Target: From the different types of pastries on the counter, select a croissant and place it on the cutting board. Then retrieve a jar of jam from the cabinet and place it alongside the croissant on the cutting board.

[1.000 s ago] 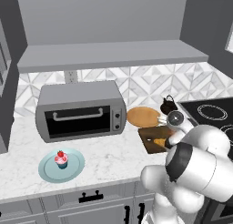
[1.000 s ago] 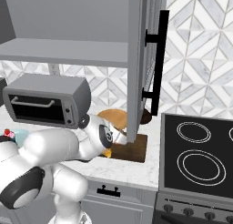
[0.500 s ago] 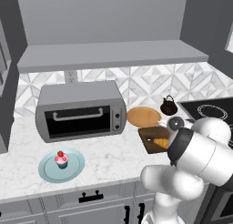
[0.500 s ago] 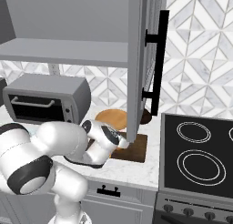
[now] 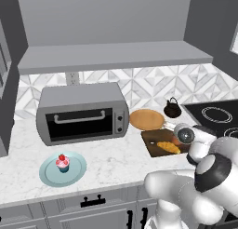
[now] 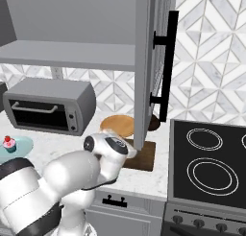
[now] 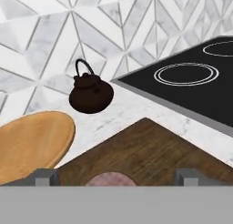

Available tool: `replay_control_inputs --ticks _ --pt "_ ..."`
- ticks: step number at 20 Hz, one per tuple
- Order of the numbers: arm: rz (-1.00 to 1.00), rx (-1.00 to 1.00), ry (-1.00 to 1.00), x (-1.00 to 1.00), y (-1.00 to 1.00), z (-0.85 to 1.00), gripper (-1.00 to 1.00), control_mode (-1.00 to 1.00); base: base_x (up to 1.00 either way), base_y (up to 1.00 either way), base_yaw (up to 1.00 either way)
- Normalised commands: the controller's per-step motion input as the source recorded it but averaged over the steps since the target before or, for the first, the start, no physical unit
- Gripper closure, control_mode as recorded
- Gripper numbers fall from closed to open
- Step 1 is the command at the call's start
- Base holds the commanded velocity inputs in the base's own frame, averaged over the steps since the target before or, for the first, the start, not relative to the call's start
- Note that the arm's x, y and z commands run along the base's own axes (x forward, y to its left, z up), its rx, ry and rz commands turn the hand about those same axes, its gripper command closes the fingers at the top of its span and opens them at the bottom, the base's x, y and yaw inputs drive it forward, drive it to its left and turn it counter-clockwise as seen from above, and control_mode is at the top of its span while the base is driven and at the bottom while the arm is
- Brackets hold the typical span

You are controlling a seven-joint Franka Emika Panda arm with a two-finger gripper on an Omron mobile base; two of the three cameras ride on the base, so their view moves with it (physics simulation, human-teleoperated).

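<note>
My gripper (image 7: 116,176) is open, its two fingertips (image 7: 43,175) set wide apart low over the dark brown cutting board (image 7: 150,148). Between them, touching neither, is the round brownish top of the jar of jam (image 7: 108,179), standing on the board. In the left base view the golden croissant (image 5: 167,147) lies on the cutting board (image 5: 152,138), just left of my hand. The pink cupcake (image 5: 62,163) sits on a light-blue plate (image 5: 76,170) on the counter (image 5: 111,163). Above it runs the grey cabinet (image 5: 116,56).
A black kettle (image 7: 90,93) and a round tan plate (image 7: 32,139) stand just behind the board. The black stove (image 7: 191,84) lies to its right. A grey toaster oven (image 5: 82,116) stands at the left. An open cabinet door (image 6: 149,62) with a black handle hangs over the board.
The gripper has gone from shut to wide open, letting go of the jar on the board. My elbow has swung down and to the right.
</note>
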Motion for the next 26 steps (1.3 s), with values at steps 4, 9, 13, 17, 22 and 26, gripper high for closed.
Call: replay_control_inputs --ticks 4,9,13,17,22,26 --pt "0.02 0.0 -0.17 -0.3 0.22 0.69 -1.0 -1.0 0.0 0.0 0.0" --pt "0.04 -0.03 -0.21 -0.37 0.41 0.73 -1.0 -1.0 0.0 0.0 0.0" --pt "0.13 -0.06 -0.15 -0.49 0.79 0.3 -1.0 -1.0 0.0 0.0 0.0" --pt "0.18 -0.16 -0.12 -0.71 0.36 0.15 -1.0 -1.0 0.0 0.0 0.0" --pt "0.07 -0.05 -0.13 -0.49 0.0 0.1 -1.0 -1.0 0.0 0.0 0.0" --pt "0.0 0.0 0.0 0.0 0.0 0.0 -1.0 -1.0 0.0 0.0 0.0"
